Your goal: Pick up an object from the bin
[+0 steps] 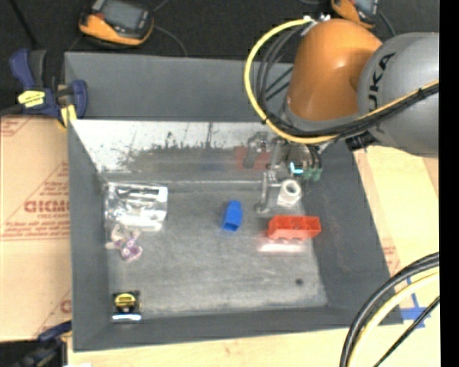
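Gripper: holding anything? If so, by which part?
Cannot tell. The gripper is down at a small white ring-shaped piece next to the red plastic brick, but the view does not show whether it grips that piece.

We see a dark floor (214, 21) around the grey bin (176, 90). Two small orange and black gadgets lie on it past the bin's far side, a left gadget (116, 20) and a right gadget (357, 2).
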You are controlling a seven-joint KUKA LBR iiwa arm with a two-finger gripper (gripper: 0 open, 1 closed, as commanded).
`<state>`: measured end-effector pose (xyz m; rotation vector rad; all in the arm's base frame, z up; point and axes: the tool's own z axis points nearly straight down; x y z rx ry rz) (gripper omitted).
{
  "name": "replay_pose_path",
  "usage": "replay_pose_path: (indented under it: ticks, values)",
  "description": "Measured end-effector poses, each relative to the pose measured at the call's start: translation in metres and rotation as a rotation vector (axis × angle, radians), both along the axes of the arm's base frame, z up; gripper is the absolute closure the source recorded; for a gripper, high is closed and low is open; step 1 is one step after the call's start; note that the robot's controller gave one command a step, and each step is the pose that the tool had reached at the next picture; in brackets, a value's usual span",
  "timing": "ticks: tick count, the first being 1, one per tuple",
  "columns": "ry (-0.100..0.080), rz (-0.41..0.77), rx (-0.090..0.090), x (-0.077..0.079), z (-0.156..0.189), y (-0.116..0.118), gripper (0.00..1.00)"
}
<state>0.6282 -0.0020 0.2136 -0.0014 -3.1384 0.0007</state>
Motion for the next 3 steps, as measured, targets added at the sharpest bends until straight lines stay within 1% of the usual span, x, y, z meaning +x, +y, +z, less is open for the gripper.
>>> replay_pose_path:
  ticks: [1,2,3]
  values:
    - [-0.001,0.375,0.001,-0.019,-0.132,-0.005,0.00]
    - [-0.008,0.373,0.000,-0.017,-0.128,-0.005,1.00]
    - [-0.013,0.434,-0.003,-0.082,0.006,-0.035,1.00]
